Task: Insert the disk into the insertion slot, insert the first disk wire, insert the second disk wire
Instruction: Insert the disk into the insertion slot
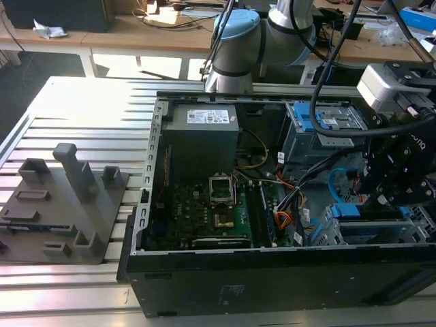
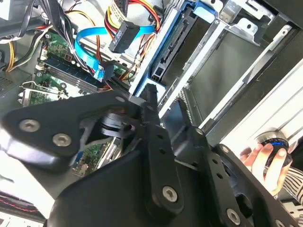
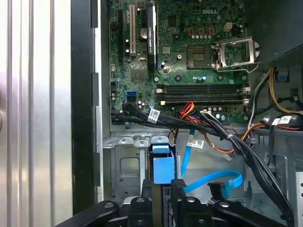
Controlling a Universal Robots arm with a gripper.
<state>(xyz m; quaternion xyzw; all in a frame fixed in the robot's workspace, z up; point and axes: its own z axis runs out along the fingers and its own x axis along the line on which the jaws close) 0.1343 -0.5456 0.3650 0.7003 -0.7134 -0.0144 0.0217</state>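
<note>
- The gripper [image 3: 161,193] has its two fingers about half open. The thin edge of the disk [image 3: 161,166] sits below them, and the gripper is not holding the disk.
- The disk stands on its edge, blue frame up, inside the insertion slot [image 3: 124,165]. That is the silver metal cage in a corner of the computer case [image 1: 272,262]. I cannot tell how deep the disk sits.
- To do this step well (I think it is sliding the disk in), keep the disk straight along the cage walls. Push slowly so the blue frame does not jam.
- A blue flat cable [image 3: 215,181] lies just beside the slot and black wires [image 3: 246,151] run near it. Neither should get trapped under the disk.
- In the second wrist view, a person's hand [image 2: 265,158] is outside the case, well apart from the disk.
</note>
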